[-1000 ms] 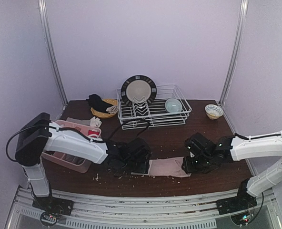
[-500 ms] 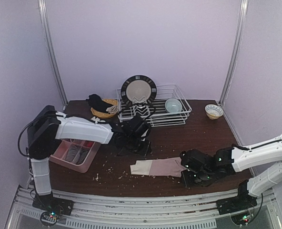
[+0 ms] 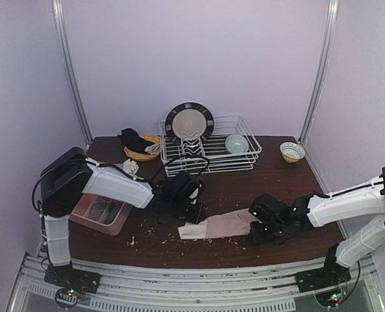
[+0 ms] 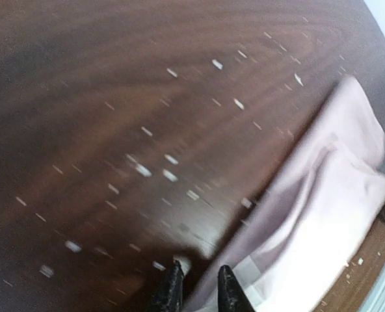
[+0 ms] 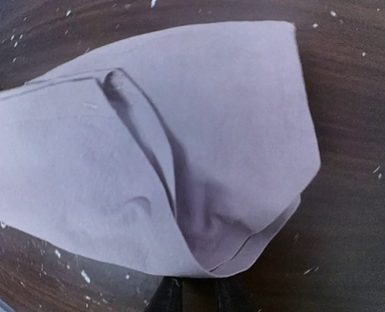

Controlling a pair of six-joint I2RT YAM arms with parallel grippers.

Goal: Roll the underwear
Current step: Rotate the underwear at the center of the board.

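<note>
The underwear (image 3: 218, 225), a pale pink folded cloth, lies on the dark wooden table near the front. Its right end is raised. My right gripper (image 3: 261, 229) is at that end. In the right wrist view the underwear (image 5: 153, 149) curls into a fold over the right gripper (image 5: 198, 296), whose fingers are apart. My left gripper (image 3: 194, 213) is at the cloth's left end. In the left wrist view the left gripper (image 4: 199, 289) has its tips a narrow gap apart at the edge of the underwear (image 4: 322, 214). A grip does not show there.
A white wire dish rack (image 3: 244, 156) at the back holds a plate (image 3: 189, 122) and a bowl (image 3: 237, 143). Another bowl (image 3: 292, 151) stands back right. A yellow bowl (image 3: 140, 155) with a dark cloth is back left. A pink tray (image 3: 105, 218) is at left. Crumbs (image 3: 147, 231) dot the table.
My left arm came from the back of the table to the cloth's left end, its jaws narrowing. The right gripper pushed up the right end with its fingers apart.
</note>
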